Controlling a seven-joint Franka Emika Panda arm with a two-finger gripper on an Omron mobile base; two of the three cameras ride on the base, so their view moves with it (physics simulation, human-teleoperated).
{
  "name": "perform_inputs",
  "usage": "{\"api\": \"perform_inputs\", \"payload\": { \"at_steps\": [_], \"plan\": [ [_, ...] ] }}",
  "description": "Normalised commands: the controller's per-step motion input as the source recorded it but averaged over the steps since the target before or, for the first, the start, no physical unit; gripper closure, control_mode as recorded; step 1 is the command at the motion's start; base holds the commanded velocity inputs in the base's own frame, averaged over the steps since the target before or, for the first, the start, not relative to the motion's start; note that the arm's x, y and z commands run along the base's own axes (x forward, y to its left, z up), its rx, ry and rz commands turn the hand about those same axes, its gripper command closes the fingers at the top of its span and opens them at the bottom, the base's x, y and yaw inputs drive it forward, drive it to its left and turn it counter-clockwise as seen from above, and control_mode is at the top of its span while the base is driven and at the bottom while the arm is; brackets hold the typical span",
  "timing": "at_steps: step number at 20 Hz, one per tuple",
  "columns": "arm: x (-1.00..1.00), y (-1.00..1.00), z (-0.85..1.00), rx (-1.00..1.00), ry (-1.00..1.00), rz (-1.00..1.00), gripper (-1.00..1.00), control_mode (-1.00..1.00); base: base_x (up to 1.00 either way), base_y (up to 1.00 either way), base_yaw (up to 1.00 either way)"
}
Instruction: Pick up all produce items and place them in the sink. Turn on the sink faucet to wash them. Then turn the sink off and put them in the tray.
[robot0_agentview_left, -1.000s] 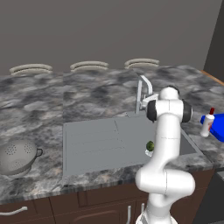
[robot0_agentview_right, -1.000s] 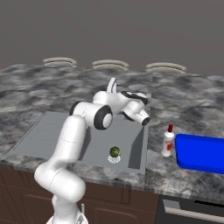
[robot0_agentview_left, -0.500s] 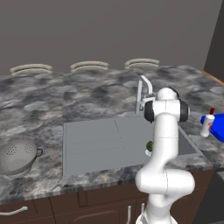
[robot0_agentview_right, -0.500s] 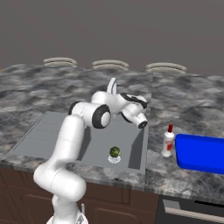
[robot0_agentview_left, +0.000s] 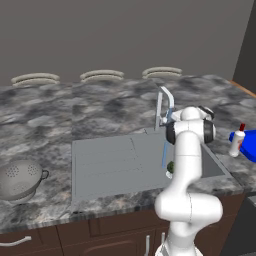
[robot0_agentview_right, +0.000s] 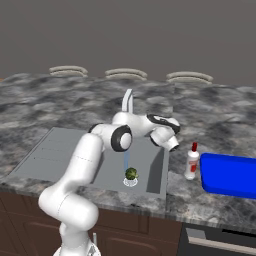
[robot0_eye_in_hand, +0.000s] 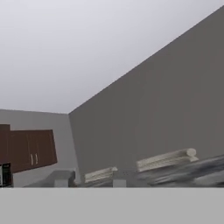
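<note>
From my right base camera I see the gripper held out at about 3 o'clock from the faucet, over the right rim of the sink, its fingers apart with nothing between them. That same view gives me the broccoli floret plainly: it sits in the basin on the round white drain, with a thin blue stream of water falling just beside it from the spout. From the left base camera the arm's upright link covers most of the floret; I only get a sliver of green at its left edge, with the water stream just at 11 o'clock of it. The left view does give me a grey perforated colander on the counter at 9 o'clock from the sink, which the right view lacks. The blue tray lies on the counter at 3 o'clock from the basin, with a white red-capped bottle standing between it and the sink. The hand camera looks up at grey walls and brown cabinets. I cannot read any writing on the bottle.
</note>
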Motion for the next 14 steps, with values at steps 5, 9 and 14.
{"api": "perform_inputs", "payload": {
  "at_steps": [5, 9, 14],
  "plan": [
    [-0.28, -0.12, 0.16, 0.00, 0.10, -0.15, 1.00, -1.00, 0.00, 0.00, 0.00],
    [-0.14, 0.09, 0.02, 0.00, 0.12, -0.14, -1.00, -1.00, 0.00, 0.00, 0.00],
    [0.24, 0.08, -0.01, 0.00, 0.09, -0.09, -1.00, -1.00, 0.00, 0.00, 0.00]
  ]
}}
